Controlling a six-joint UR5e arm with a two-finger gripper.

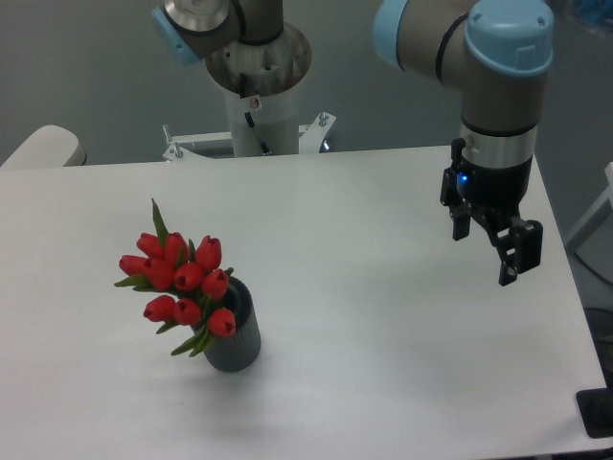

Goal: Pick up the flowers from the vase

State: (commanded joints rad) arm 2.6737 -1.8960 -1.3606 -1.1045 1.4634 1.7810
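Plainly, the flowers (180, 278) lean from the vase (235, 335) near the table's (383, 316) front-left corner, while the hand (487, 257) hangs released and empty near its right edge.

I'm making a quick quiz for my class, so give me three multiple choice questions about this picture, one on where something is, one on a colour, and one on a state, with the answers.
1. Where do the flowers stand on the table?
A. front left
B. back right
C. centre right

2. What colour are the buds?
A. yellow
B. red
C. white

3. How is the gripper?
A. shut on the stems
B. open and holding nothing
C. resting on the vase

Answers:
1 A, the bunch leans out of the dark vase on the picture's left, near the front edge.
2 B, every bud is red above green leaves.
3 B, its fingers stand apart over the table's right side, far from the flowers.
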